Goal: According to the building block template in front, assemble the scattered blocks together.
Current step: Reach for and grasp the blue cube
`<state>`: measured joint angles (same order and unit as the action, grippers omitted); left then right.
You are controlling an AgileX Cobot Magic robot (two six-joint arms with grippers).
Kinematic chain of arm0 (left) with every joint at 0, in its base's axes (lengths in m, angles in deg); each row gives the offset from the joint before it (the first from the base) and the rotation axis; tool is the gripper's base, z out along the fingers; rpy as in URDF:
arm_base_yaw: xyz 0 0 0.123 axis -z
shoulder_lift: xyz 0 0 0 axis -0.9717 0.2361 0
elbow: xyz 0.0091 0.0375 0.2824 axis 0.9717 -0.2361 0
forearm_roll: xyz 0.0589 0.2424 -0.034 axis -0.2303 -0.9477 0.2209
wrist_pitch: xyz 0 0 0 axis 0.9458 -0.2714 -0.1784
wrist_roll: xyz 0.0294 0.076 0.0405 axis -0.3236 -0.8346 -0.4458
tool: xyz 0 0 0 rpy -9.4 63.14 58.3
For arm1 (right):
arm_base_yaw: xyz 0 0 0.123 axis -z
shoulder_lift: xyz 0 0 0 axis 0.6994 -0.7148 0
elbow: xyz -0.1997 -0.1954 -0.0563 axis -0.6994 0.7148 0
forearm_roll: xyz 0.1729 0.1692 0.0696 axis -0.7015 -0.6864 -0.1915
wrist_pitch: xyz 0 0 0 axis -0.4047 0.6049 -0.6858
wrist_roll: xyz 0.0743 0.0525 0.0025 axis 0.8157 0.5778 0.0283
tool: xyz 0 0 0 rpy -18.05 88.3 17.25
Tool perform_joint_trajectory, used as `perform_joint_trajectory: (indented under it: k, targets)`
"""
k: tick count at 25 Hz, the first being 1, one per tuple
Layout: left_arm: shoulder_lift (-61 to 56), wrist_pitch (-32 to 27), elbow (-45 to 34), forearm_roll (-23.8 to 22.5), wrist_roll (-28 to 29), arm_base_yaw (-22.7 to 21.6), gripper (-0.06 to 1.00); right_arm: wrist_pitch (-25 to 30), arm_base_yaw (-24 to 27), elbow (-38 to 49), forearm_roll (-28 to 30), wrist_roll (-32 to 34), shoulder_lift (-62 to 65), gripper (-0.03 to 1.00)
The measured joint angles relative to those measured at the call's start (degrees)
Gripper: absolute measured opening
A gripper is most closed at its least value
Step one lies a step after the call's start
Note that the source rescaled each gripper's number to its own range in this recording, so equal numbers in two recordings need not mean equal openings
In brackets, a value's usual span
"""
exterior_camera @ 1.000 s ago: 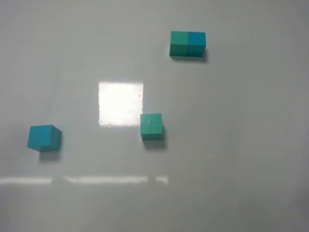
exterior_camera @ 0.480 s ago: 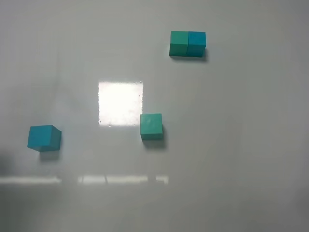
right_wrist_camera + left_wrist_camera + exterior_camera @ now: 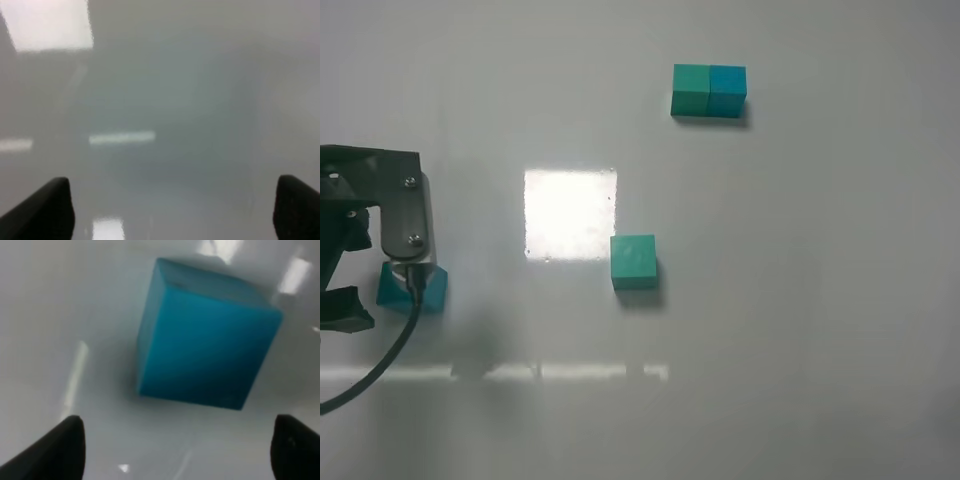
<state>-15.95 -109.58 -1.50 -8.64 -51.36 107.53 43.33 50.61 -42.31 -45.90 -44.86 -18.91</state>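
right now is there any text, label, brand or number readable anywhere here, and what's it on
None: no word, label, number or sign shows in any view.
cyan-blue cube: plain faces.
teal-green cube: plain.
green-and-blue template pair: plain.
left gripper: black body with screws, no marking.
table: only light reflections.

Template (image 3: 709,90) back right, one cube (image 3: 634,261) centre, other cube (image 3: 433,292) left
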Motion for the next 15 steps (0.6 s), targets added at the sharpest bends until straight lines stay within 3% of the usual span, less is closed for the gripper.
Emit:
perform_joint_trajectory:
  k: [8,15]
  targets:
    - [5.24,4.88,0.0,-1.91,-0.58,4.14,0.77,0.0,0.0,0.0,0.0,0.0,0.0,0.9]
    - [6.1,4.66,0.55,-2.7,-1.73,4.76,0.75,0.0,0.0,0.0,0.0,0.12,0.0,0.9]
